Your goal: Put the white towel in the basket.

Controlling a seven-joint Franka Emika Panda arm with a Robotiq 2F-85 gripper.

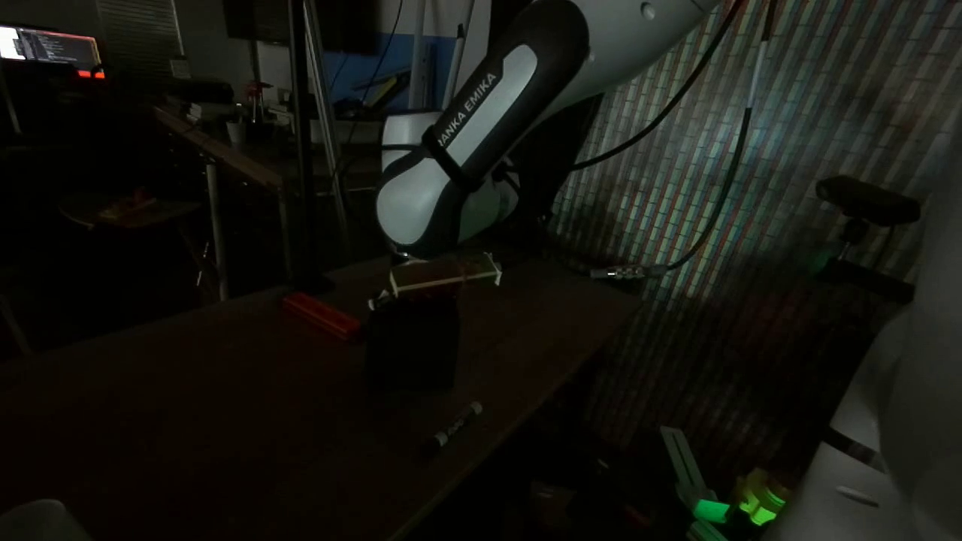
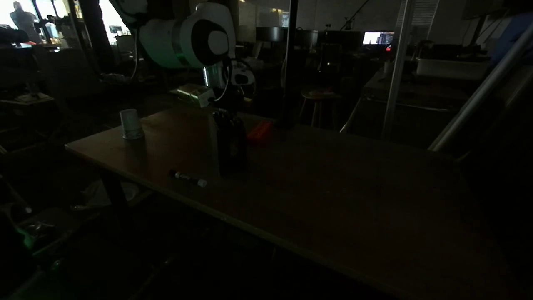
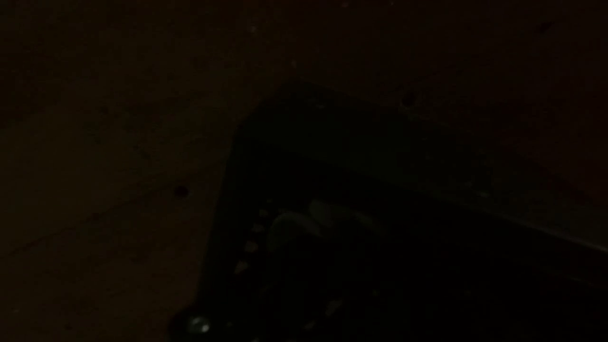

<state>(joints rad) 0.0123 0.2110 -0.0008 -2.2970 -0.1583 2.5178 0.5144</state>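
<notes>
Hanging over dark container (image 1: pixel 412 349): arm (image 1: pixel 488 98); marker (image 1: pixel 455 428) nearby

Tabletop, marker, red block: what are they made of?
Tabletop: wood or wood-look laminate, slight sheen; brown surface, but too dark to settle which.

Marker: probably smooth plastic; slim dark barrel with pale markings and a pale end.

Red block: likely rigid plastic, matte-looking; solid red, straight edges. Painted wood or metal possible.

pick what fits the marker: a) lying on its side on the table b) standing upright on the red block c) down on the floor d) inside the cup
a: in both exterior views the marker lies lengthwise on the table, close to a long edge.
</notes>
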